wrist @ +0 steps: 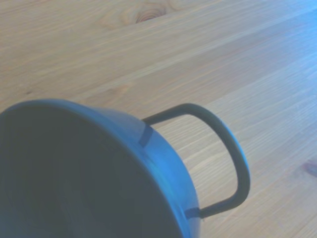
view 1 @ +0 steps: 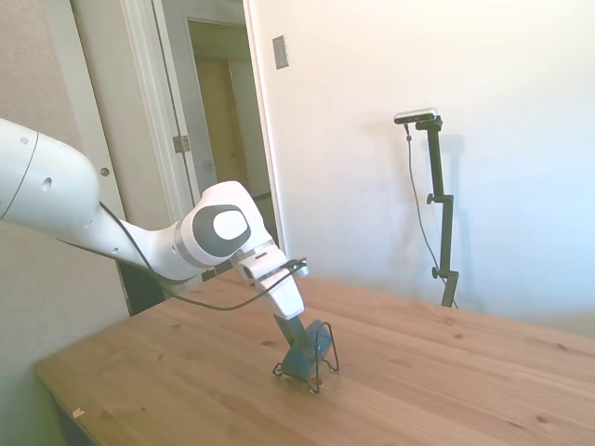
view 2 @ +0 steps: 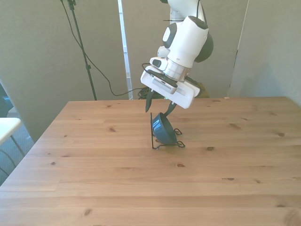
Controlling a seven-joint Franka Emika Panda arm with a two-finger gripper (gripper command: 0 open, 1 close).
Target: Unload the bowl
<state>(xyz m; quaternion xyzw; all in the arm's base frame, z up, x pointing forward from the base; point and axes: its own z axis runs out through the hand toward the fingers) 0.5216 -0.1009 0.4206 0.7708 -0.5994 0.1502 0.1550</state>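
Note:
The small blue bowl (view 2: 164, 130) stands on its edge in a thin dark wire rack (view 2: 168, 145) near the middle of the wooden table (view 2: 94, 183). My gripper (view 2: 158, 111) hangs tilted just above the bowl, open, with one fingertip on either side of the bowl's top rim. From the side, the gripper (view 1: 294, 351) reaches down against the bowl (view 1: 316, 346) in the rack (view 1: 296, 373). The lower left of the wrist view is filled by the bowl's rim and inside (wrist: 89, 173), with a wire loop of the rack (wrist: 235, 158) beyond it.
Bare wood of the table (view 1: 446, 372) surrounds the rack on all sides. A white object (view 2: 5, 128) sits off the table at the front view's left. An open doorway (view 1: 223, 121) is behind the arm in the side view.

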